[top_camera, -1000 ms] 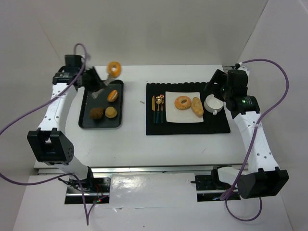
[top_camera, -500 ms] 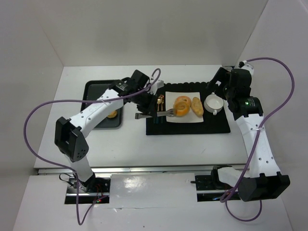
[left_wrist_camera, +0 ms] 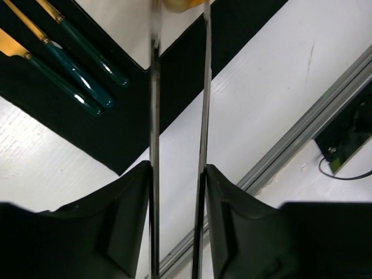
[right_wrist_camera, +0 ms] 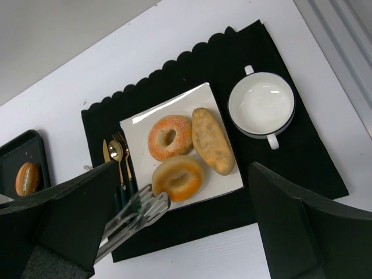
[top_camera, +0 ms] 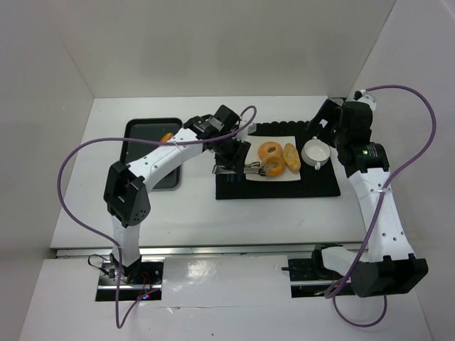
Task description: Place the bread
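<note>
My left gripper (left_wrist_camera: 177,186) is clamped on thin metal tongs (right_wrist_camera: 135,213). Their tips are open just beside a glazed golden ring-shaped bread (right_wrist_camera: 177,177). That ring is at the near edge of the white square plate (right_wrist_camera: 138,124), against a second sugared ring (right_wrist_camera: 170,138) and an oval brown roll (right_wrist_camera: 212,141). My right gripper (top_camera: 320,129) hangs with its fingers wide apart above the black scalloped placemat (right_wrist_camera: 267,174), near a white handled cup (right_wrist_camera: 260,104).
</note>
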Robot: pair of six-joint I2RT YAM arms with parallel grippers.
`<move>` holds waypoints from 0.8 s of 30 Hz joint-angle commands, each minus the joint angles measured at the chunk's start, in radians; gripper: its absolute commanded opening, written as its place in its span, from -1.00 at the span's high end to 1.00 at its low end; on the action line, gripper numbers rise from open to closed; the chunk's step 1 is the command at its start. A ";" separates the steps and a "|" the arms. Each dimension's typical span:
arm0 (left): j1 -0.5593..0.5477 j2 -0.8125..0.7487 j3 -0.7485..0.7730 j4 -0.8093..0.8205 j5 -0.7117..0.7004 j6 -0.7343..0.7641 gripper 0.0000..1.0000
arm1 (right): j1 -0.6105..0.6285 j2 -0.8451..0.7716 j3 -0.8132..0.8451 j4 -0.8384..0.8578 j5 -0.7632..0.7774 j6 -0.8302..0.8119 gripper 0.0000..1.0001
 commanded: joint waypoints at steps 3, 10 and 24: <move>0.002 -0.020 0.084 -0.061 -0.037 0.035 -0.20 | -0.007 -0.015 0.017 -0.002 0.004 -0.016 -0.99; 0.002 -0.083 0.118 -0.159 -0.153 0.045 -0.02 | -0.007 -0.005 0.008 0.007 -0.007 -0.016 -0.99; 0.074 -0.339 -0.359 0.110 -0.609 -0.280 0.01 | -0.007 -0.005 -0.022 0.036 -0.042 -0.007 -0.99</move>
